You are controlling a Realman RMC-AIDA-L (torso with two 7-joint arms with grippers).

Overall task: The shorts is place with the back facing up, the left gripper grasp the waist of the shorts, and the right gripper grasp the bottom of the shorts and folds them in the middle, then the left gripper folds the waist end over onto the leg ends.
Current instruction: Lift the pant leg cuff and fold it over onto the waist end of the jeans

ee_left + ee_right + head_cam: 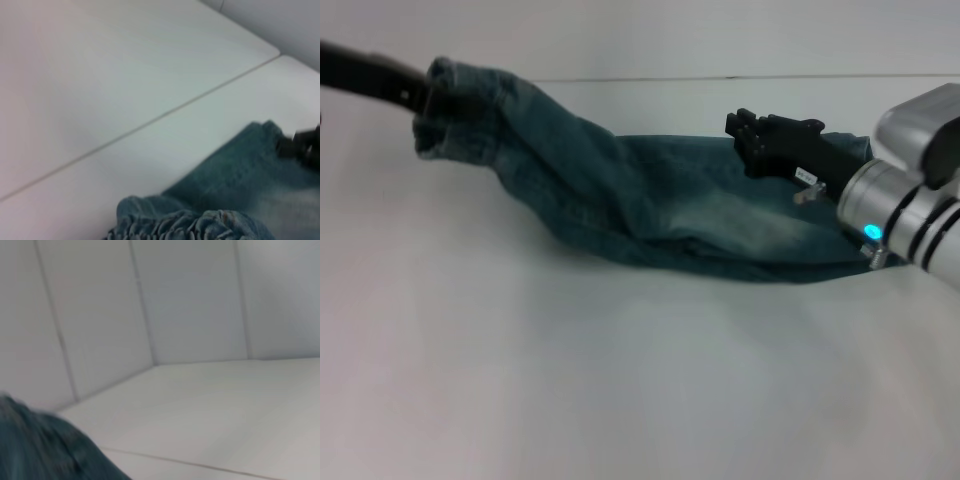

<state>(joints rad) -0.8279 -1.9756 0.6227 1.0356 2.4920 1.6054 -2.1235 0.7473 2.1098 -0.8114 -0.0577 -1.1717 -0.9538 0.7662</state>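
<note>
The blue-green denim shorts (660,205) lie folded lengthwise across the white table (620,380). Their ruffled waist (455,110) is raised at the far left, bunched around my left gripper (432,97), which is shut on it with its fingers buried in the cloth. The left wrist view shows the gathered waist (190,225) close up and the denim (250,170) running away from it. My right gripper (745,140) hovers mostly closed just above the leg end (850,148) at the right, holding nothing. It also shows as a dark shape, the right gripper (300,145), in the left wrist view. The shorts (40,445) fill a corner of the right wrist view.
A seam (720,78) crosses the table behind the shorts. White panel walls (190,300) stand beyond the table's far side. The wide white tabletop runs in front of the shorts toward me.
</note>
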